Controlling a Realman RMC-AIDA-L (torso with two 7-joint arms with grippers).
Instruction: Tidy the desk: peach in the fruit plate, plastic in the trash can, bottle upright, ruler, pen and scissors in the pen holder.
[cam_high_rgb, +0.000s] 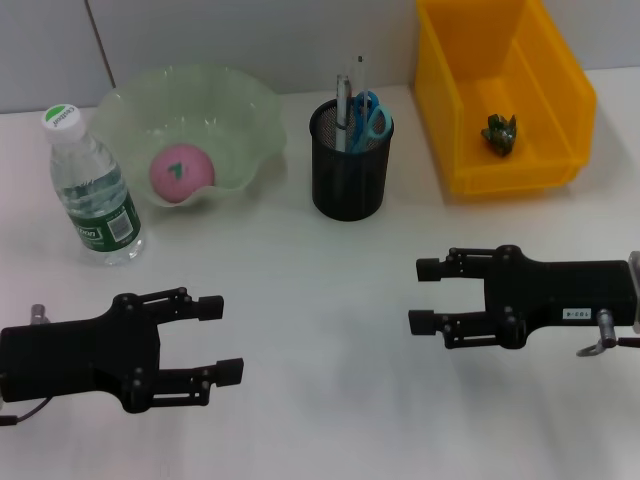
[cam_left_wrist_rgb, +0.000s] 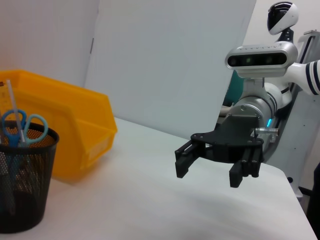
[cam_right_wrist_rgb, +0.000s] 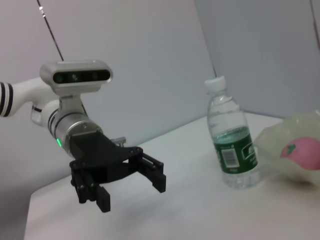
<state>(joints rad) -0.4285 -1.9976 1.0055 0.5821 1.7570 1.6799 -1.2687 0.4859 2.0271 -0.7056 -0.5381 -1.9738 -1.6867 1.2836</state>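
Observation:
The peach (cam_high_rgb: 182, 172) lies in the pale green fruit plate (cam_high_rgb: 240, 105) at the back left. To its left the bottle (cam_high_rgb: 95, 190) stands upright. The black mesh pen holder (cam_high_rgb: 350, 175) holds the blue scissors (cam_high_rgb: 371, 115), a silver pen (cam_high_rgb: 343, 98) and a thin ruler (cam_high_rgb: 360, 70). A crumpled green piece of plastic (cam_high_rgb: 500, 133) sits in the yellow trash can (cam_high_rgb: 560, 90). My left gripper (cam_high_rgb: 222, 338) hovers open and empty over the desk (cam_high_rgb: 330, 400) at the front left. My right gripper (cam_high_rgb: 424, 295) hovers open and empty at the front right.
A pale wall (cam_high_rgb: 250, 40) runs behind the desk. The left wrist view shows the right gripper (cam_left_wrist_rgb: 208, 172), the pen holder (cam_left_wrist_rgb: 22, 185) and the trash can (cam_left_wrist_rgb: 75, 135). The right wrist view shows the left gripper (cam_right_wrist_rgb: 131, 192), the bottle (cam_right_wrist_rgb: 230, 145) and the peach (cam_right_wrist_rgb: 299, 150).

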